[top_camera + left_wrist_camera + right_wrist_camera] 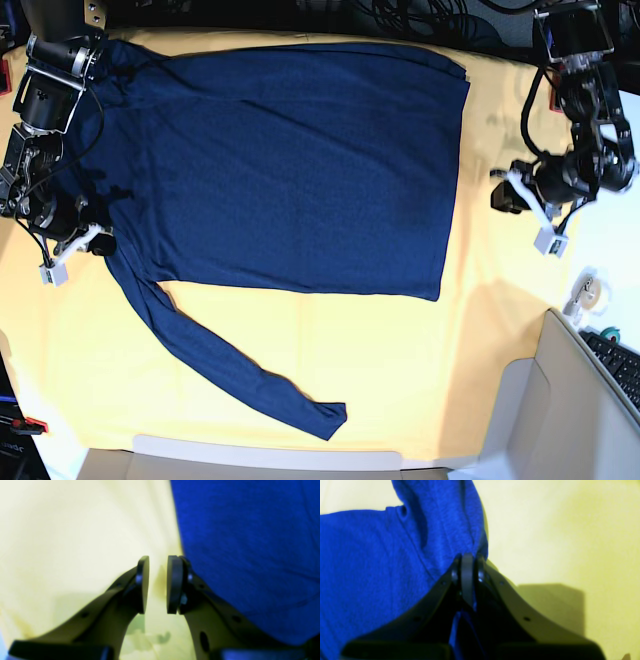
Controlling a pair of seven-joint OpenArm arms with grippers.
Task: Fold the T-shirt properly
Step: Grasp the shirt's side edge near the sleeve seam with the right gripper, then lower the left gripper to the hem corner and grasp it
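Note:
The navy-blue long-sleeved T-shirt [300, 170] lies spread flat on the big yellow cloth [400, 350]. One sleeve [230, 370] trails toward the front edge. My right gripper [468, 562] is shut on a fold of the shirt's fabric [370, 567]; in the base view it [100, 243] sits at the shirt's left side where that sleeve begins. My left gripper [158, 585] is open and empty over the yellow cloth [62, 530]. It is just beside the shirt's edge [250, 555], and in the base view it [500, 190] is right of the hem.
A smooth grey-beige object, like a chair, stands at the front right corner, with a keyboard [620, 360] and a tape roll [590, 292] beside it. Cables lie along the back edge [400, 15]. Bare yellow cloth shows in front of the shirt.

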